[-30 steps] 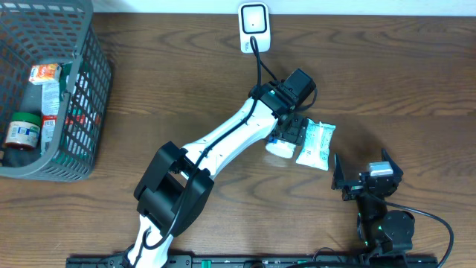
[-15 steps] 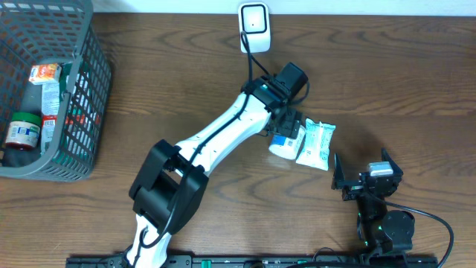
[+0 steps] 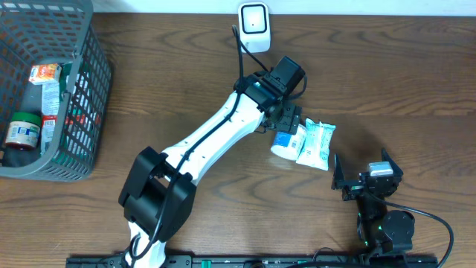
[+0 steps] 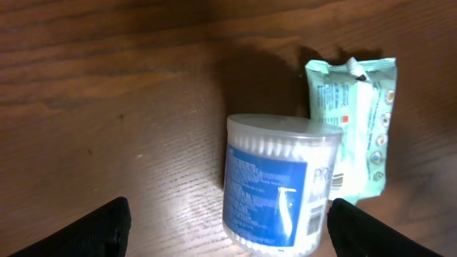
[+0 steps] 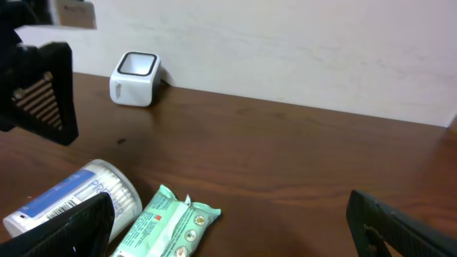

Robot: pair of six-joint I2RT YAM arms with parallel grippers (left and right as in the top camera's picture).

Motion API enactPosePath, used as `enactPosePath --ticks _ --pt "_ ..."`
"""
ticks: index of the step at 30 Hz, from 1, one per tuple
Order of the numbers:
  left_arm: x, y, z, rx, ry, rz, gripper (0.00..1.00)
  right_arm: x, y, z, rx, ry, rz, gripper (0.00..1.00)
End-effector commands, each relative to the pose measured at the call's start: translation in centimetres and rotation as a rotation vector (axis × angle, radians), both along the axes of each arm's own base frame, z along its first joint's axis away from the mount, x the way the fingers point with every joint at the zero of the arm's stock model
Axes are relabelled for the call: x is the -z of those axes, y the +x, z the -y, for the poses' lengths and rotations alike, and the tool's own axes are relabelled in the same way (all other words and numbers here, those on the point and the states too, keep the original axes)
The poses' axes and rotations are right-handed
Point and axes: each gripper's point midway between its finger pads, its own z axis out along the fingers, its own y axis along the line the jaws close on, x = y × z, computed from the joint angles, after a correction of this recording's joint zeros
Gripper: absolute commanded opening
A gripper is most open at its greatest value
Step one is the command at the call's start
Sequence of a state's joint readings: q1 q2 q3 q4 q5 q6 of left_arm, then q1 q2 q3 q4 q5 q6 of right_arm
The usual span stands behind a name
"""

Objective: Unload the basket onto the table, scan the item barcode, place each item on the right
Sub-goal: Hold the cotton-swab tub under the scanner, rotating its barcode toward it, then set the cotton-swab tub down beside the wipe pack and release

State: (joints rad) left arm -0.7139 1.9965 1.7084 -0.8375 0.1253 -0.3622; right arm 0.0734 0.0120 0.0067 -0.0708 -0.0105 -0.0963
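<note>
A clear tub of cotton swabs with a blue label lies on its side on the wooden table, touching a mint-green wipes packet to its right. A barcode shows on the tub's label. My left gripper hovers open just behind the tub, holding nothing; in the left wrist view the tub lies between and ahead of its fingers. The white scanner stands at the table's far edge. My right gripper rests open near the front right, empty, facing the packet.
A grey wire basket with several groceries inside stands at the far left. The left arm's own cable runs along the arm. A pale wall rises behind the table's far edge.
My left gripper has drawn back from over the tub toward the scanner, still open. The tub and packet lie where they were. The right arm has not moved.
</note>
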Motion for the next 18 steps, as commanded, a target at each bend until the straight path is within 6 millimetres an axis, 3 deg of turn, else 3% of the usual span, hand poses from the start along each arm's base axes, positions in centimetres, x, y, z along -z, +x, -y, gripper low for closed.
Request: enactPosePath --ticks 1,11,15,18 --pt "-2.9 -0.1 -0.5 0.030 -0.021 0.050 0.86 0.0 0.0 -0.1 -0.004 -0.006 0.001 0.99" --pt "-7.6 -0.7 -2.0 0.170 0.004 0.183 0.86 0.0 0.0 -0.1 -0.003 -0.006 0.001 0.99" --pt "-9.5 -0.2 -3.7 0.129 0.036 0.248 0.86 0.0 0.0 -0.1 -0.004 -0.006 0.001 0.99" --pt "-10.9 0.2 -6.0 0.078 0.081 0.288 0.86 0.0 0.0 -0.1 -0.003 -0.006 0.001 0.99"
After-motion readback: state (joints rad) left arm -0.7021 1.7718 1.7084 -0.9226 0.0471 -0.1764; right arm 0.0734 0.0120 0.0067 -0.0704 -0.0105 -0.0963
